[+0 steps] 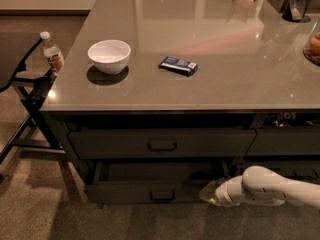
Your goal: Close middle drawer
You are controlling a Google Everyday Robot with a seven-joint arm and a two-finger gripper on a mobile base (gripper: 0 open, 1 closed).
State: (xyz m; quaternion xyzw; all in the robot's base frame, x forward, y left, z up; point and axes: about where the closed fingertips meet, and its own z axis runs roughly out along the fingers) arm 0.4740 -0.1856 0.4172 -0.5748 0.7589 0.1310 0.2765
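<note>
Your gripper (206,194) low at right, tip seemingly touching the middle drawer (130,191) front, its opening you cannot tell, drawer still partly open, its inside showing below the top drawer (115,143), white bowl (109,55) on counter (225,79).

The glossy grey counter (210,79) is viewed downward from its front, closely; the gripper (207,194) is framed lower right.
</note>
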